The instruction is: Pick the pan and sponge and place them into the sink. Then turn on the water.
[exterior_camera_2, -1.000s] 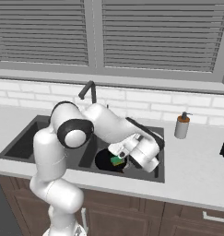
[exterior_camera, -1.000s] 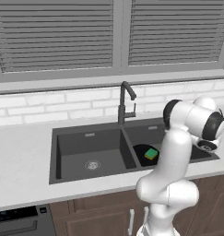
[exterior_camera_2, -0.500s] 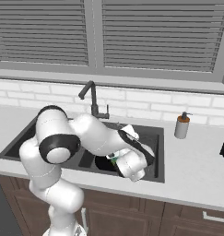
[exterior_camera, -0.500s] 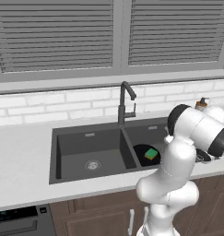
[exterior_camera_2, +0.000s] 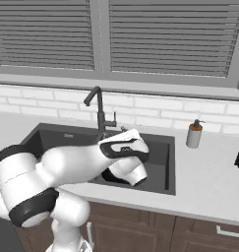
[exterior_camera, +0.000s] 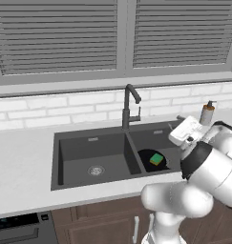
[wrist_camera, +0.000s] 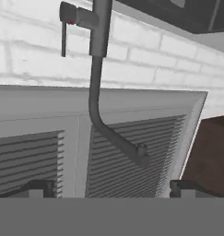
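Already the pan (exterior_camera: 152,160) sits flat in the right basin of the sink (exterior_camera: 91,141), with the sponge (exterior_camera: 156,159) resting on top of it, green side up. So both placing steps look done, and only the water is left. No stream shows under the faucet (exterior_camera: 129,107), so it reads as off.

The gripper (exterior_camera: 177,125) is lifted out of the basin, at about 3 o'clock of the faucet in the left base view, jaws spread wide and empty. It carries nothing because its load is already down; wide jaws suit a push on the lever more than a grasp. In the right base view the hand (exterior_camera_2: 125,140) hangs over the right basin, just in front of the faucet base.

The hand view is rolled upside down: the faucet (wrist_camera: 98,69) hangs from 12 o'clock, its small side lever (wrist_camera: 64,33) at about 11 o'clock, well ahead of the fingertips (wrist_camera: 38,188). The camera faces the faucet, so the hand seems aimed at it for the next step.

A soap dispenser (exterior_camera: 206,113) stands on the counter (exterior_camera: 22,157) at 3 o'clock of the sink, apart from the arm's likely path.
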